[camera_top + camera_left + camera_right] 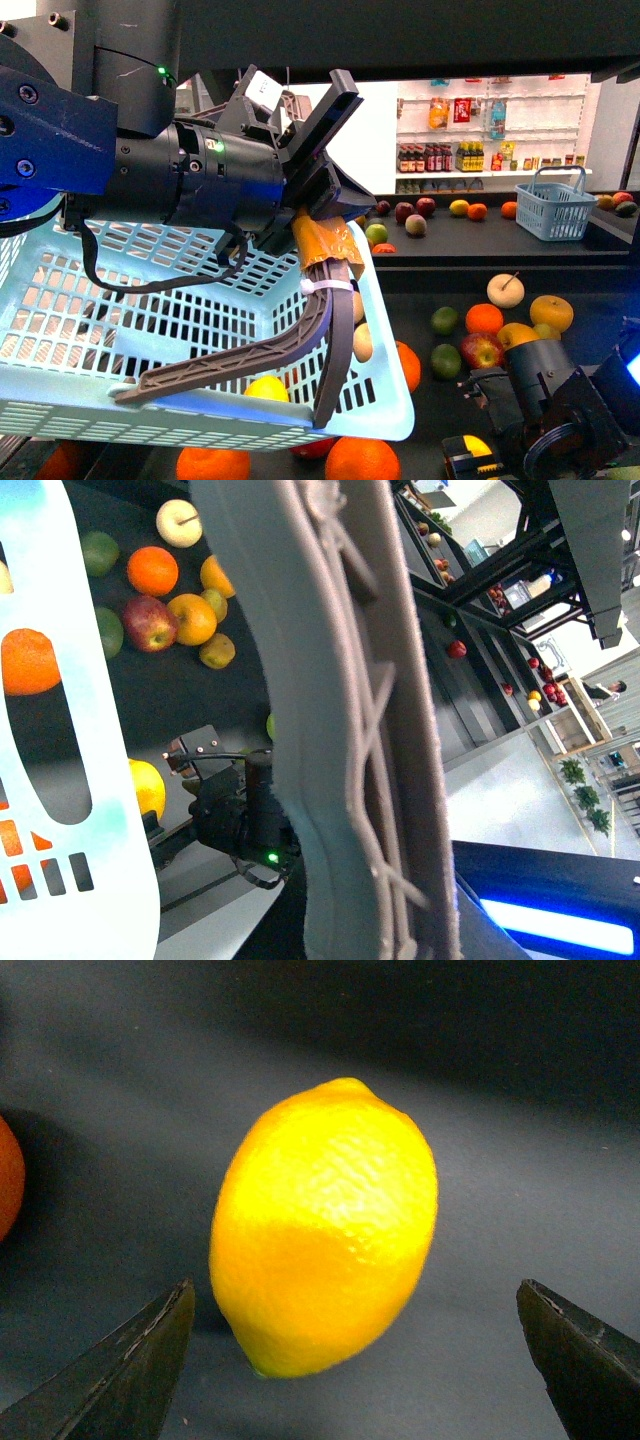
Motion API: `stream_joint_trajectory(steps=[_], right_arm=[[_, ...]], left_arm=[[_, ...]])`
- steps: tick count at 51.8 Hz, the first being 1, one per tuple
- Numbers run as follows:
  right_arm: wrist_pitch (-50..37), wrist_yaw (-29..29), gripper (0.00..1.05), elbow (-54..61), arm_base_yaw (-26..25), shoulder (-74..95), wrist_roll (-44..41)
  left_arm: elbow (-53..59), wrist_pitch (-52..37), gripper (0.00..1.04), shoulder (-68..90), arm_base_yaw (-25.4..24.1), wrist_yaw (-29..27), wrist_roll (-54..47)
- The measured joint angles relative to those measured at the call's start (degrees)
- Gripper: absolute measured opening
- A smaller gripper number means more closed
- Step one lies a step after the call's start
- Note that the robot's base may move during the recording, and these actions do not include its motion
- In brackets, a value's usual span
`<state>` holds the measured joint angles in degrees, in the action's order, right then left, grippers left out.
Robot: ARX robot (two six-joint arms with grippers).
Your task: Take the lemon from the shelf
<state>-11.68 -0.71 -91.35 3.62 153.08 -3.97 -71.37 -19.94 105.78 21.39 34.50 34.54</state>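
Currently working the shelf (450, 262), its dark surface running right of the basket (150, 300). Left hand (222, 407) is sitting at the basket; it is gripping the handle. Right hand (355, 1300) is hovering wide open and empty, straddling the lemon (325, 1225) without touching. Best lowering centred and closing gently across the narrow waist. The lemon is lying tilted, right of the basket's lower corner: bright yellow, dimpled, glossy, probably slippery.
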Motion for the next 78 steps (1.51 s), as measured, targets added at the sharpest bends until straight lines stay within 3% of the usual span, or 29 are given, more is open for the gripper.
stream_joint_trajectory(steps=[11,33,43,49,66,78], right_arm=[[3.80,1.92,0.97,-7.69,1.88,4.44,1.53],[5.79,4.15,0.97,-12.02,2.10,8.17,1.42],[5.68,4.13,0.73,-12.39,2.14,8.24,1.46],[5.84,4.15,0.71,-12.26,2.10,8.00,1.44],[3.96,4.46,0.71,-4.31,0.35,1.01,1.09],[0.00,1.14,0.71,5.84,-1.70,-13.18,1.42]], left_arm=[[0.00,0.00,0.07,0.00,0.00,0.00,0.00],[0.00,0.00,0.07,0.00,0.00,0.00,0.00],[0.00,0.02,0.07,0.00,0.00,0.00,0.00],[0.00,0.00,0.07,0.00,0.00,0.00,0.00],[0.00,0.00,0.07,0.00,0.00,0.00,0.00],[0.00,0.00,0.07,0.00,0.00,0.00,0.00]])
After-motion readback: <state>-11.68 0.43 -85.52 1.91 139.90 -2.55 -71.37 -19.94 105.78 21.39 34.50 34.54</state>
